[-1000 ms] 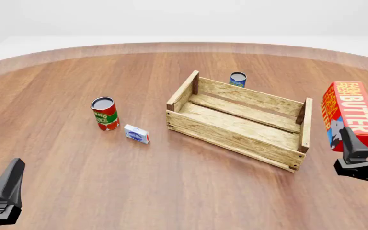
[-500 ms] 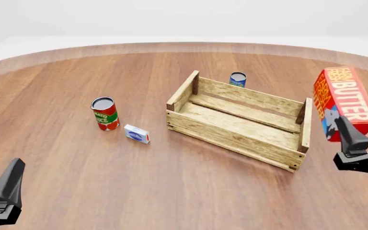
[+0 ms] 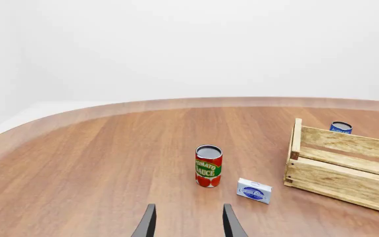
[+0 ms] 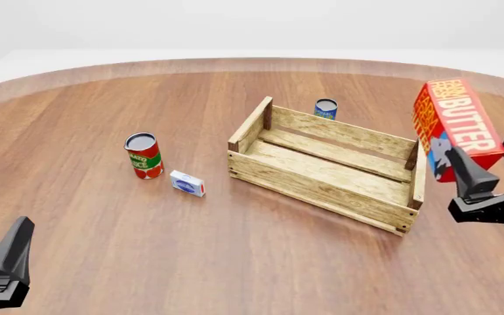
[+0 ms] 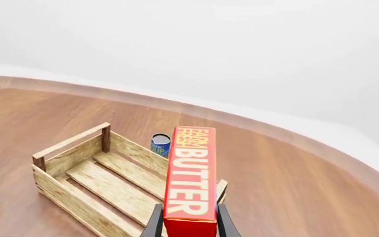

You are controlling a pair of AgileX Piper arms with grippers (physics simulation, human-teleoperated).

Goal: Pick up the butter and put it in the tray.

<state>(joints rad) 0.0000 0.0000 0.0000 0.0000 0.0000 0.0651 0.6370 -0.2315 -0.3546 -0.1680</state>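
Observation:
The butter (image 4: 458,128) is a red-orange carton with white lettering, held up in the air at the right, just beyond the tray's right end board. My right gripper (image 4: 488,172) is shut on its lower end; in the right wrist view the carton (image 5: 191,177) stands between my fingers (image 5: 155,223). The tray (image 4: 329,164), a light wooden slat crate, sits at mid-table, open and with nothing in it; it also shows in the right wrist view (image 5: 104,180). My left gripper (image 3: 188,222) is open and empty at the near left, far from both.
A tomato sauce can (image 4: 144,155) and a small white-and-blue box (image 4: 187,184) stand left of the tray. A blue can (image 4: 325,109) stands behind the tray's far wall. The round table's edge curves at the back.
My right gripper has lifted the butter and carried it left, closer to the tray's right end. The left arm has not moved.

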